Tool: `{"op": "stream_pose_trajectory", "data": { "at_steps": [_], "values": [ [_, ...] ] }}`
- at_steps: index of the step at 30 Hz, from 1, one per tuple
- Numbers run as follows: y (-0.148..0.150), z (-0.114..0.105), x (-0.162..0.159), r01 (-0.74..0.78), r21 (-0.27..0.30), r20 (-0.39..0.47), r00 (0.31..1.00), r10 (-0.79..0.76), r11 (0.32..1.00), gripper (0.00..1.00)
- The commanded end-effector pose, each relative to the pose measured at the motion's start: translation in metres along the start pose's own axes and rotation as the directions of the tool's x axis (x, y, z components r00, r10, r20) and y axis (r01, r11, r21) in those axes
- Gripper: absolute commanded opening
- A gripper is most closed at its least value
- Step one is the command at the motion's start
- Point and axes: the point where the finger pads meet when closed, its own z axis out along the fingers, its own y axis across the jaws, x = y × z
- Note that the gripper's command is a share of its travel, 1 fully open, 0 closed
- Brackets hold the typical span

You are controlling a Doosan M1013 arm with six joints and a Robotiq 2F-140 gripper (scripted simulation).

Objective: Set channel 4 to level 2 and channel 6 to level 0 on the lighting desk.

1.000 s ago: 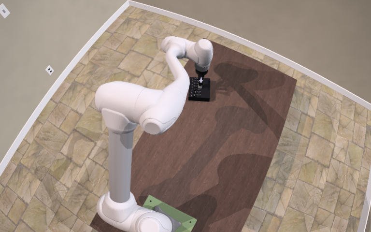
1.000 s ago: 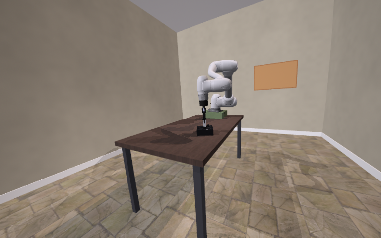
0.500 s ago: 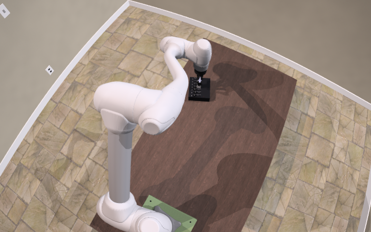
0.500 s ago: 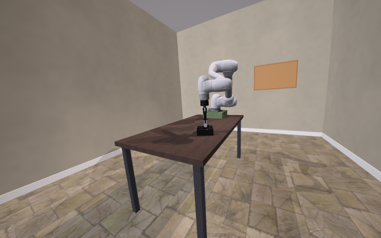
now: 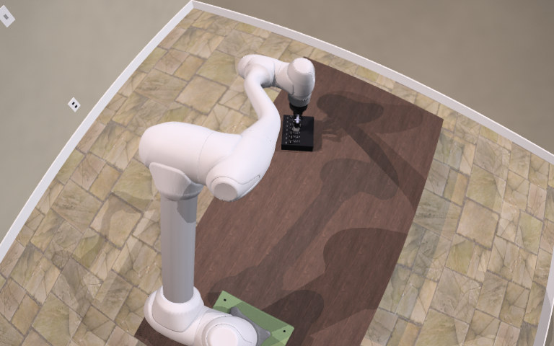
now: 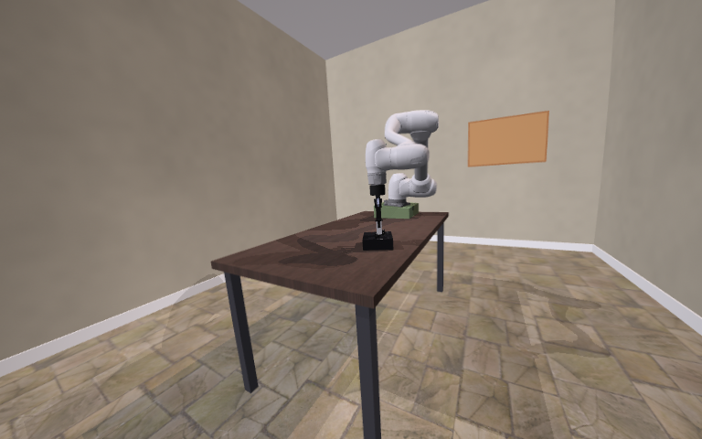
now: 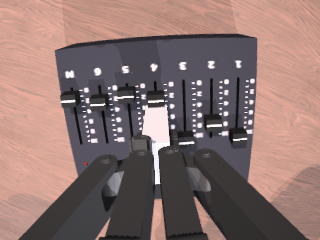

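Observation:
The lighting desk (image 7: 156,107) is a small black box with a row of several faders, lying on the dark wooden table; it also shows in the top view (image 5: 297,132) and the exterior view (image 6: 377,240). In the wrist view the four left fader caps sit near the far end of their tracks. The three right caps, such as one (image 7: 186,138), sit lower. The small dark block at the left fingertip is part of my gripper. My gripper (image 7: 157,121) points straight down over the desk's middle, fingers shut with nothing between them. It also shows in the top view (image 5: 297,121). I can read the channel numbers.
The arm's green base (image 5: 254,324) is bolted to one end of the table. The desk stands near the table's long edge on the arm's side. An orange board (image 6: 507,138) hangs on the far wall.

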Motion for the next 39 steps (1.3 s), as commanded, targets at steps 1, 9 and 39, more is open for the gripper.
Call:
{"op": "stream_pose_trajectory", "data": {
  "at_steps": [1, 9, 39],
  "values": [
    [0.0000, -0.0003, 0.0001, 0.000, 0.000, 0.000, 1.000, 0.000, 1.000, 0.10],
    [0.0000, -0.0003, 0.0001, 0.000, 0.000, 0.000, 1.000, 0.000, 1.000, 0.10],
    [0.0000, -0.0016, -0.0059, 0.000, 0.000, 0.000, 1.000, 0.000, 1.000, 0.10]
  ]
}}
